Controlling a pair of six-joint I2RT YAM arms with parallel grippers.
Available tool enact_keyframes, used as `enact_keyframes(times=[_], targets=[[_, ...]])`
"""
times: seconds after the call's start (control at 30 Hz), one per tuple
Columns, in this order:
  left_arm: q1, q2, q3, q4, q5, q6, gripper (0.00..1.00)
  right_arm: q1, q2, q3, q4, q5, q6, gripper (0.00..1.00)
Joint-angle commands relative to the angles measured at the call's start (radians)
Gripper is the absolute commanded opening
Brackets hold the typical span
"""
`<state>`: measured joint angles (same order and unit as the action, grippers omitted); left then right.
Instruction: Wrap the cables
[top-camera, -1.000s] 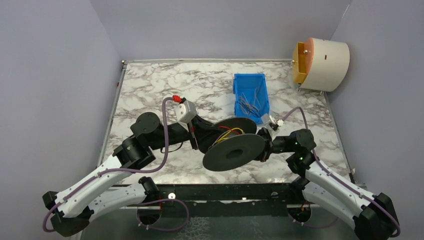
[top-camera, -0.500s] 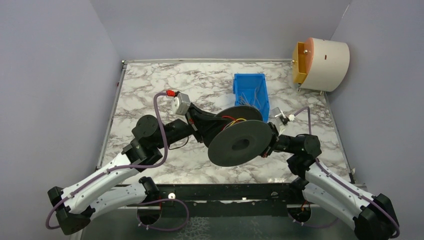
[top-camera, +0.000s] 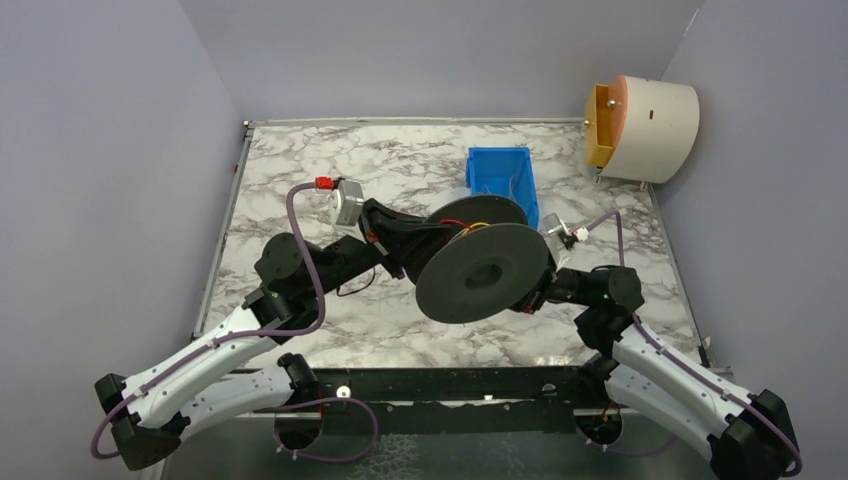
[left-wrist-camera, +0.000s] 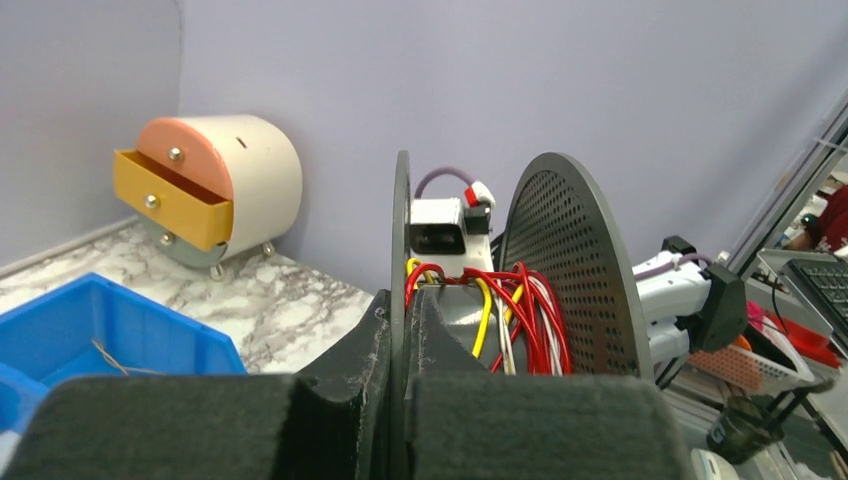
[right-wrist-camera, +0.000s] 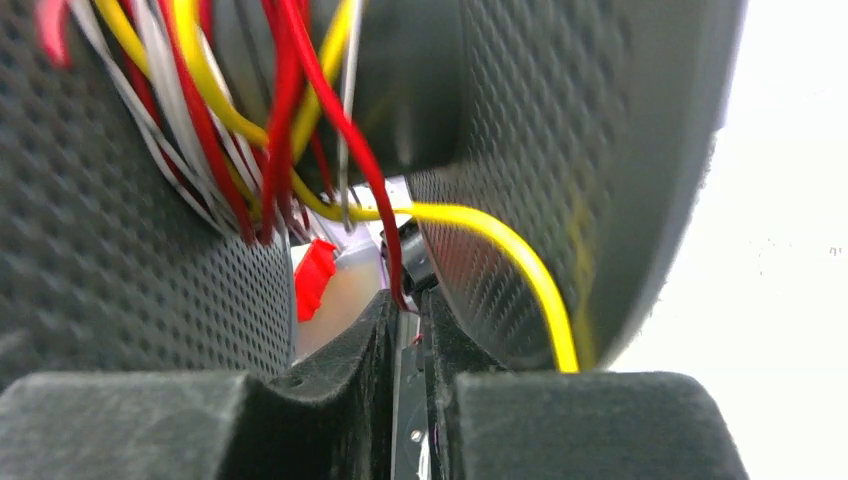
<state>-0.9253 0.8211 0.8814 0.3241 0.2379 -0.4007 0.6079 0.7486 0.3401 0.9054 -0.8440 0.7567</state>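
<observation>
A black spool with two discs is held above the table; its front disc (top-camera: 483, 272) faces the top camera. The cables (top-camera: 462, 232), thin red, yellow and white wires, are wound loosely on its core (left-wrist-camera: 530, 310). My left gripper (left-wrist-camera: 402, 320) is shut on the thin edge of one disc (left-wrist-camera: 400, 220), beside the perforated disc (left-wrist-camera: 570, 260). My right gripper (right-wrist-camera: 405, 310) sits between the discs. It is slightly open at a red cable (right-wrist-camera: 340, 130) that runs down into its jaws. A yellow cable (right-wrist-camera: 500, 235) loops past on the right. In the top view the front disc hides the right gripper.
A blue bin (top-camera: 502, 172) holding thin wires stands just behind the spool; it also shows in the left wrist view (left-wrist-camera: 90, 330). A white round cabinet with an open orange drawer (top-camera: 645, 125) sits at the far right corner.
Both arms have carried the spool up and toward the back right. Its front disc has tipped to face the top camera more. The left wrist has swung further back and left.
</observation>
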Motion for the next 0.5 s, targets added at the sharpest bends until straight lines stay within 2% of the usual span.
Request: enact_keyframes(times=[0.0,0.47], targets=[[0.003,-0.049,0.025,0.126,-0.108,0.03,0.0,0.01,-0.033,0.028,-0.1,0.008,-0.062,0.19],[0.003,-0.073,0.041,0.089,-0.15,0.071,0.0,0.01,-0.064,0.027,-0.172,0.025,-0.102,0.32]])
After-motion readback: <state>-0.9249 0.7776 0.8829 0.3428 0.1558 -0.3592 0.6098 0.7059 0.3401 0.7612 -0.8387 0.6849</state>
